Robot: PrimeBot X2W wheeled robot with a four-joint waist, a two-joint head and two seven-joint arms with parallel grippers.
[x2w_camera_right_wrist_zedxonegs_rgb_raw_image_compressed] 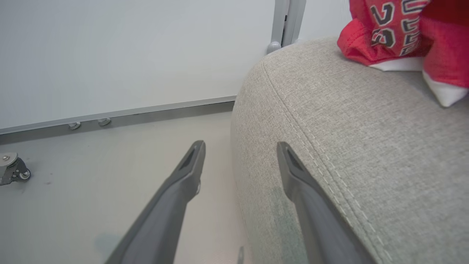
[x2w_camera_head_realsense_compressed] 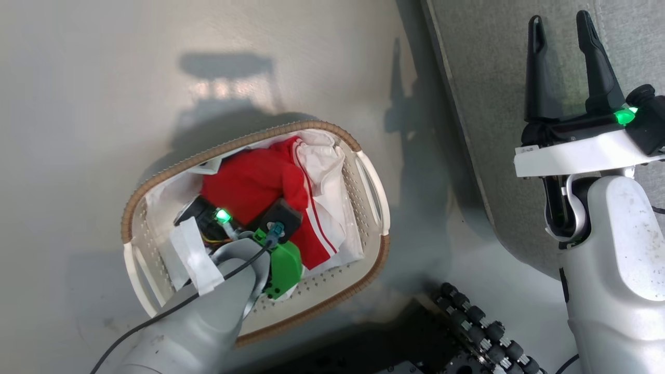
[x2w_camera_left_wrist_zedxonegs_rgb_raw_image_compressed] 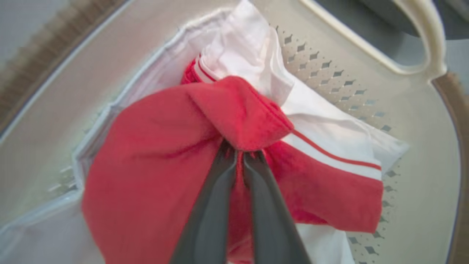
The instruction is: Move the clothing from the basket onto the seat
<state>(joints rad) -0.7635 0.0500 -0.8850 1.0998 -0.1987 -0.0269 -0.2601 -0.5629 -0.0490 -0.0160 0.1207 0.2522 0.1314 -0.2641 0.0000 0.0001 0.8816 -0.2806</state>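
The cream basket (x2w_camera_head_realsense_compressed: pixel 370 193) with its brown woven rim stands on the floor left of the grey seat (x2w_camera_head_realsense_compressed: pixel 493 78). Red clothing (x2w_camera_head_realsense_compressed: pixel 254 182) with white stripes lies bunched inside it. My left arm reaches down into the basket, and in the left wrist view my left gripper (x2w_camera_left_wrist_zedxonegs_rgb_raw_image_compressed: pixel 240 152) is shut on a fold of the red clothing (x2w_camera_left_wrist_zedxonegs_rgb_raw_image_compressed: pixel 154 165). My right gripper (x2w_camera_head_realsense_compressed: pixel 560 21) is open and holds nothing above the seat's edge. The right wrist view has that gripper (x2w_camera_right_wrist_zedxonegs_rgb_raw_image_compressed: pixel 240 146) beside the seat (x2w_camera_right_wrist_zedxonegs_rgb_raw_image_compressed: pixel 348 128), where another red garment (x2w_camera_right_wrist_zedxonegs_rgb_raw_image_compressed: pixel 384 33) with printed letters lies.
White fabric (x2w_camera_head_realsense_compressed: pixel 327 156) lies under and beside the red clothing in the basket. My base's black rollers (x2w_camera_head_realsense_compressed: pixel 478 327) sit near the basket's lower right. A white wall panel (x2w_camera_right_wrist_zedxonegs_rgb_raw_image_compressed: pixel 128 55) and a caster (x2w_camera_right_wrist_zedxonegs_rgb_raw_image_compressed: pixel 13 170) stand beyond the seat.
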